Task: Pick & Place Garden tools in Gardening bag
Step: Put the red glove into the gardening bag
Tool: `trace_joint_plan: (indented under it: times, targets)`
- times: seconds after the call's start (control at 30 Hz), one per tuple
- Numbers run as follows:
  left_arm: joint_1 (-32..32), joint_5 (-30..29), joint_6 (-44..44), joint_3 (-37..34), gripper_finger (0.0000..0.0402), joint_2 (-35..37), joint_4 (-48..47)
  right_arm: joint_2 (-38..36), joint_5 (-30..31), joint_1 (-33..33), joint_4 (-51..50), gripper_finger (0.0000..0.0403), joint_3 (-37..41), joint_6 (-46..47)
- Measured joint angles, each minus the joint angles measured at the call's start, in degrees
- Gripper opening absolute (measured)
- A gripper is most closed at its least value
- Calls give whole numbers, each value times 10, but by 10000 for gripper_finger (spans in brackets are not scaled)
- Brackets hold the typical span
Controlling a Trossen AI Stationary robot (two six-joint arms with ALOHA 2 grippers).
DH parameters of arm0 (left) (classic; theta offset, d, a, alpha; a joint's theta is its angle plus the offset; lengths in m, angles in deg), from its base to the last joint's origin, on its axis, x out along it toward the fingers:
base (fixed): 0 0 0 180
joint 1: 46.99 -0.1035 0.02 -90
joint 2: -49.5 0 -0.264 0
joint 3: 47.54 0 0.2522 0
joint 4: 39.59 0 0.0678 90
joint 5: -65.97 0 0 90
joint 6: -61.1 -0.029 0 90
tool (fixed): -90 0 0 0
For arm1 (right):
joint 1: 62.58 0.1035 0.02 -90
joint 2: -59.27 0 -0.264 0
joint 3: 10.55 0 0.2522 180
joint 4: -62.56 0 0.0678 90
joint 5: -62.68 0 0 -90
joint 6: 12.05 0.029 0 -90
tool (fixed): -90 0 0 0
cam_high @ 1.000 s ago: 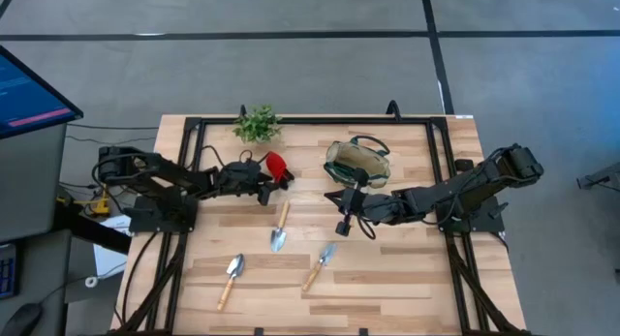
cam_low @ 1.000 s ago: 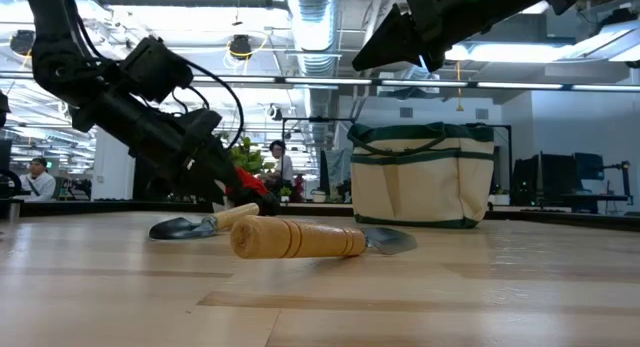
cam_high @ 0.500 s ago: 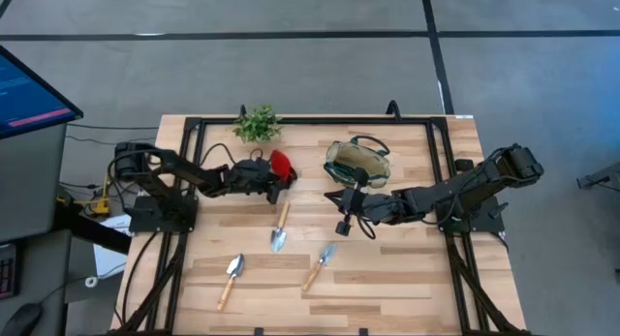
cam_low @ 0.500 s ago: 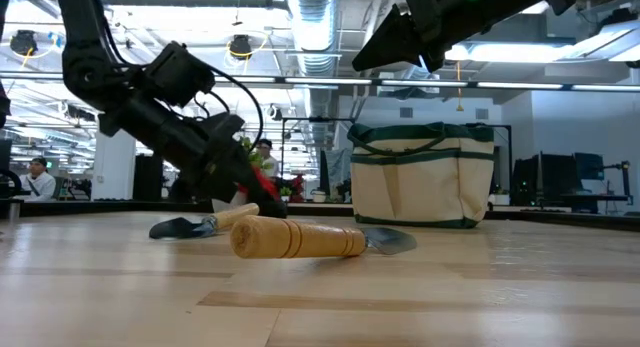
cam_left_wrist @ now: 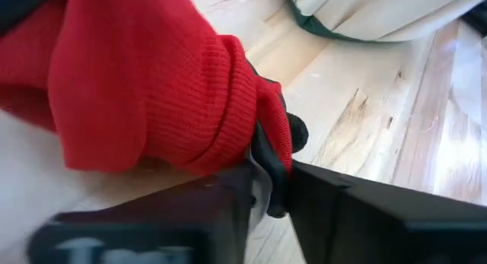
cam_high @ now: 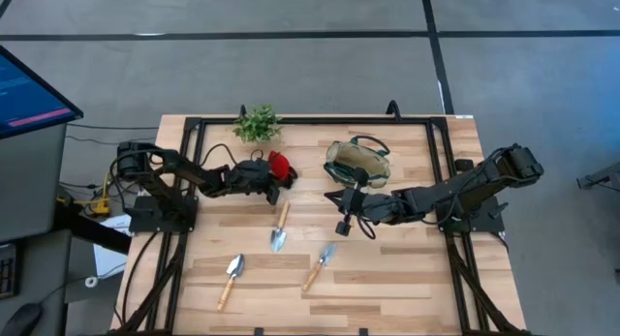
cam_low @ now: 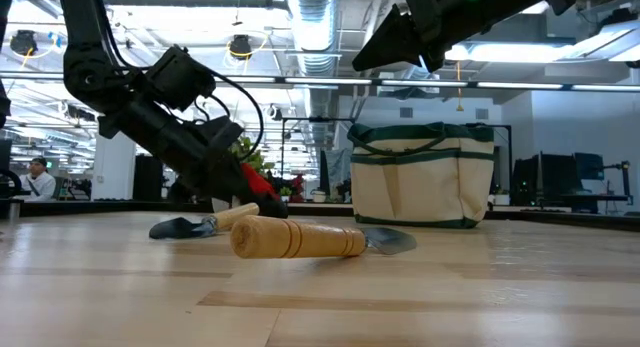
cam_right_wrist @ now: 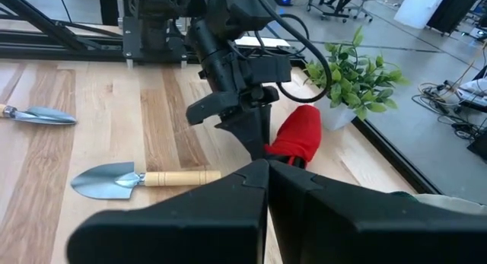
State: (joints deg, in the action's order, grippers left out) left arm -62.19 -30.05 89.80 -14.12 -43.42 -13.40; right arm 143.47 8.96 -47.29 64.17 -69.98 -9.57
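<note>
A red knit tool with a black part point(cam_high: 279, 163) lies on the table left of the gardening bag point(cam_high: 357, 163); I see it also in the left wrist view point(cam_left_wrist: 152, 89) and the right wrist view point(cam_right_wrist: 298, 135). My left gripper point(cam_high: 270, 181) is shut on it. Three wooden-handled trowels lie flat nearer the front: one mid-table point(cam_high: 280, 228), one at the left point(cam_high: 232, 276), one at the right point(cam_high: 320, 263). My right gripper point(cam_right_wrist: 266, 176) hangs shut and empty above the table, just in front of the bag. My left gripper pinches the black part point(cam_left_wrist: 268, 169) at the end of the red tool between its two fingertips point(cam_left_wrist: 228, 203). The fingers slant down from the table's left. The red body point(cam_left_wrist: 137, 97) bunches beyond the fingers and lies on the table.
A green potted plant point(cam_high: 257, 123) stands at the far edge, just behind the red tool. A black frame point(cam_high: 194, 152) runs around the tabletop. The bag stands upright with its mouth open point(cam_low: 420, 177). Bare wood lies along the near edge.
My left gripper has slid toward the table's right onto the red tool, sinking a little, and has shut on its black end. The red tool stays on the table.
</note>
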Motion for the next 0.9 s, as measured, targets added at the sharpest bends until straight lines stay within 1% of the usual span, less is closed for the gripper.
trace_joint_plan:
  times: [0.1, 0.27, 0.37, 0.43, 0.63, 0.77, 0.83, 0.9]
  targets:
    - [5, -1, -34, 0, 10, 0, 0, 0, 0, 0, -1, 0, 0, 0]
    - [24, 2, -103, -1, 3, 27, -3, 0, 0, 0, -13, 0, 0, 1]
    - [30, 3, -133, 0, 2, 66, -4, 0, 0, 0, -17, 0, 0, 1]
    - [32, 4, -148, 0, 1, 105, -19, 0, 0, 0, -17, 0, 0, 1]
    - [31, 83, -168, 0, 1, 235, -55, 0, 5, 1, -32, 0, 0, 1]
    - [32, 133, -176, 0, 1, 307, -57, -22, 52, 5, -73, 0, -1, 7]
    - [33, 143, -181, 0, 1, 332, -57, -37, 79, 12, -97, 0, 0, 20]
    - [34, 153, -182, 0, 1, 350, -60, -55, 90, 19, -109, 0, 0, 29]
